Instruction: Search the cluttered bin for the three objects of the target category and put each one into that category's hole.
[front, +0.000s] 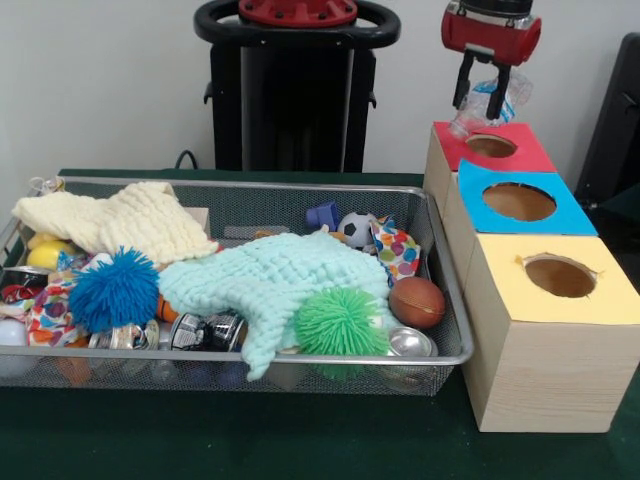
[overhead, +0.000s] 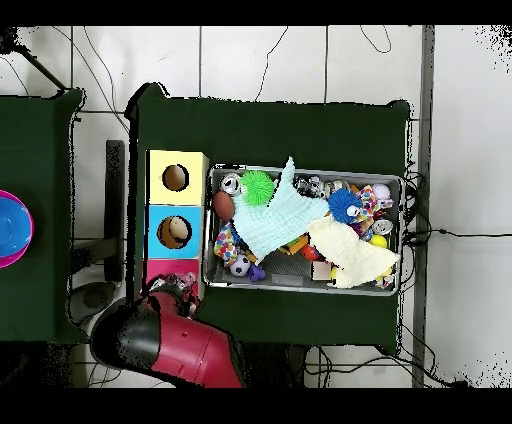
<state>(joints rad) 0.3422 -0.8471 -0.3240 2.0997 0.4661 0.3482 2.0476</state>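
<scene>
The wire bin (front: 445, 300) lies well off to the pincer's side, heaped with clutter. Directly beneath the pincer sits the red-topped box (front: 487, 150) and its hole. The pincer (front: 482, 97) is clamped on a crumpled clear plastic bottle (front: 490, 105).

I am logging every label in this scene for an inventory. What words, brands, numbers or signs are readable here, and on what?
No text can be read in either view.
Cans at the bin's front: printing shows, too blurred to read.
Dark can at the left end: red marking, unreadable.
Red box top, blue box top, yellow box top: plain colour, no lettering.
</scene>
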